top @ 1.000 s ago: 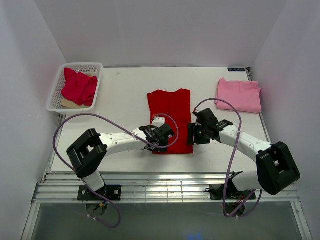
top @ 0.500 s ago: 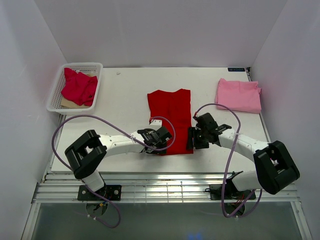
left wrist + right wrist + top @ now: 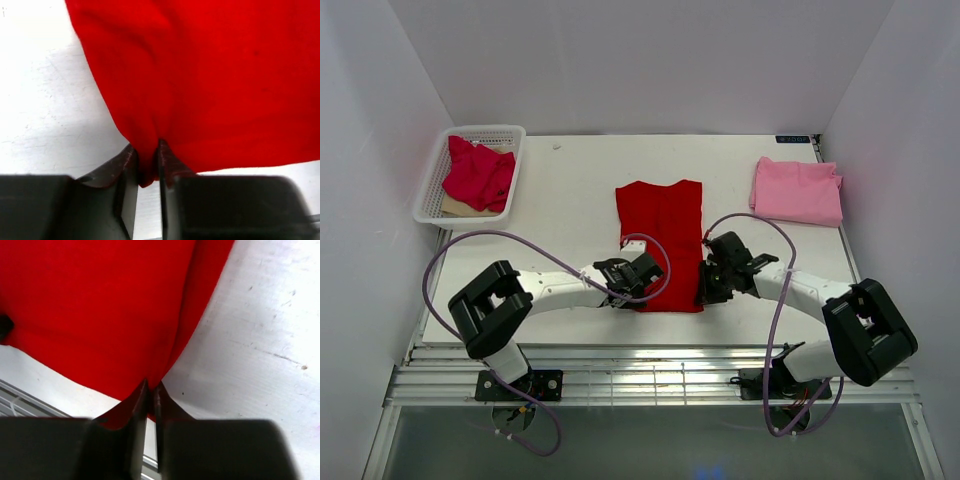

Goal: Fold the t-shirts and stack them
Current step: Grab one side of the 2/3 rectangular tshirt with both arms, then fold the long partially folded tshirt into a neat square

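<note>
The white mesh basket (image 3: 490, 130) at the far left of the table (image 3: 570, 190) holds a crumpled crimson t-shirt (image 3: 478, 172) over something tan (image 3: 455, 207). The folded pink t-shirt (image 3: 798, 190) lies far right, and the bright red t-shirt (image 3: 662, 235) lies flat mid-table. The left gripper (image 3: 147, 150) pinches its near left corner and the right gripper (image 3: 151, 387) its near right corner. A second ago both stood open above those corners.

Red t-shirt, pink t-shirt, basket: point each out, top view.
red t-shirt (image 3: 660, 222), top external view, cloth middle
pink t-shirt (image 3: 798, 190), top external view, cloth middle
basket (image 3: 485, 130), top external view, far rim
</note>
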Tool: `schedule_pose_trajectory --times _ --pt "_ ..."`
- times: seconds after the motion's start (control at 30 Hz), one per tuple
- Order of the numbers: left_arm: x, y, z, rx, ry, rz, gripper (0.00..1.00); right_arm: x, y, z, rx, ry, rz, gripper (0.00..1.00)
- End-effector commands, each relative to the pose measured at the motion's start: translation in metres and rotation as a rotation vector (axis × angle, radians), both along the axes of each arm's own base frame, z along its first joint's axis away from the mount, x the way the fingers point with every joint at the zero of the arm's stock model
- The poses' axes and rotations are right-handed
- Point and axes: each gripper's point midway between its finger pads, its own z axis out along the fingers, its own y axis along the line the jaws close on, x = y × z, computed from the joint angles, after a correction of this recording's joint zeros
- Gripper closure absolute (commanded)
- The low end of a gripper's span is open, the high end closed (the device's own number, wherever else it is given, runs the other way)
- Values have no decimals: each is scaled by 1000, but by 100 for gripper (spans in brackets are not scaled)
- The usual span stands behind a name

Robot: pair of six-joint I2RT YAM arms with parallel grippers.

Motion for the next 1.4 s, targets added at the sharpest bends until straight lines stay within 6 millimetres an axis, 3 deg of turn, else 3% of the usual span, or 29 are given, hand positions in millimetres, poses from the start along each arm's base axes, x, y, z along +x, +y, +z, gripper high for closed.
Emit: schedule_pose_trajectory --times 0.0,0.03,0.1,0.27,0.53,0.67,0.7,0.77,0.8,1.13,1.3,1.37 --pt "-24 23 -17 52 85 -10 73 -17 -4 -10 -17 50 3 92" --pt "-26 24 -18 50 91 -11 85 -20 -5 -9 -18 48 7 92" --pt "-30 28 -20 51 104 -10 98 -30 -9 -13 -38 65 19 92" --pt "-52 34 -22 25 155 -48 100 -55 -16 -6 -53 80 47 92" --pt "-78 23 7 -70 181 -155 100 -90 -19 16 -19 110 69 92" --pt "-69 7 39 -112 133 -184 100 -78 -10 46 15 53 57 92" --pt "-59 -2 58 -138 88 -179 100 -75 -8 53 19 37 55 92" --pt "-51 -7 77 -144 51 -181 100 -66 -7 66 11 4 38 92" --pt "-43 -17 96 -171 16 -181 100 -56 -1 82 33 -35 33 92" --pt "3 -31 180 -198 -185 -106 100 -2 13 154 22 -225 -25 92" --pt "0 -35 189 -236 -174 -108 100 -3 20 161 42 -206 -2 92" --pt "-10 -33 180 -249 -129 -113 100 -9 18 157 38 -190 -2 92"
